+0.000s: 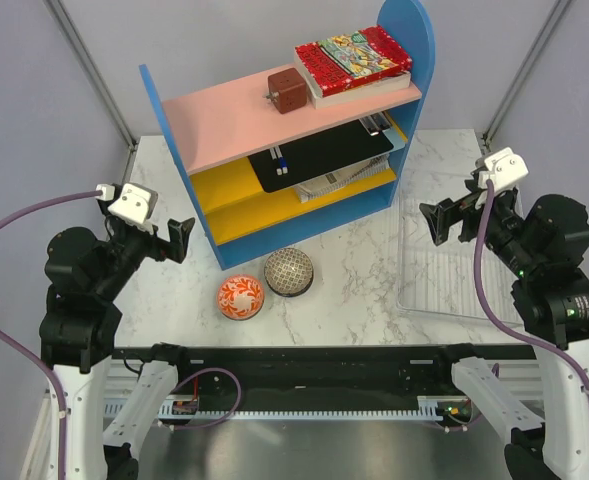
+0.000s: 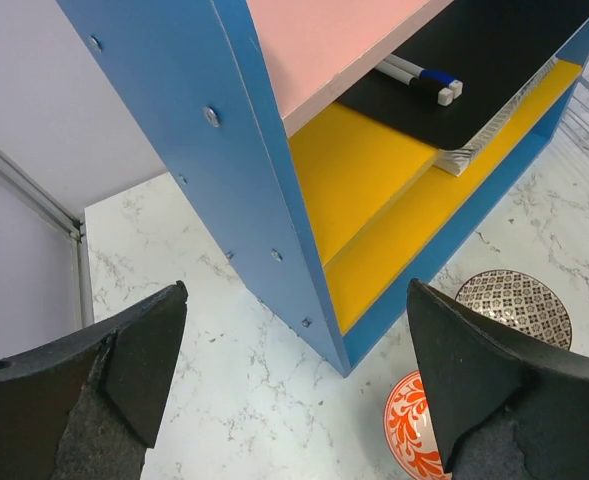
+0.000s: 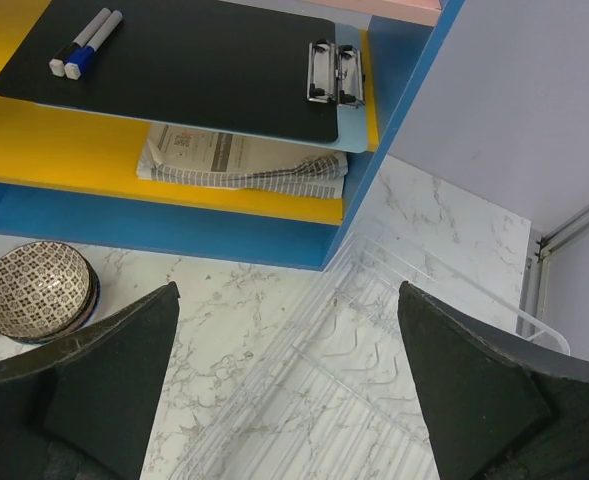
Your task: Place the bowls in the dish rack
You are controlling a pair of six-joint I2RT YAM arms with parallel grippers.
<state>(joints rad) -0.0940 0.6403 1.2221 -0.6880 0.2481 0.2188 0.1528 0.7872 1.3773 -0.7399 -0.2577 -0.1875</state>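
Top view: two bowls on the marble tabletop, at 6 o'clock of the blue shelf unit and close to its front edge. The grey-brown mesh bowl stands upright. The orange-red floral bowl is at its 8 o'clock, just beside it; cannot tell if the rims touch. In the right wrist view the mesh bowl shows a second rim under it, maybe stacked, cannot tell for sure. No other bowls in sight

The dish rack is clear plastic with ridged slots and lies flat at 3 o'clock of the bowls, well apart from them, nothing in it. Its far corner sits near the shelf unit's right end

Left gripper hangs at 10 o'clock of the bowls, above the tabletop beside the shelf unit's left wall, jaws spread wide, holding nothing. Right gripper hovers over the far end of the dish rack, jaws wide too, holding nothing

The shelf unit holds a black clipboard with two markers on it, and folded newspaper underneath
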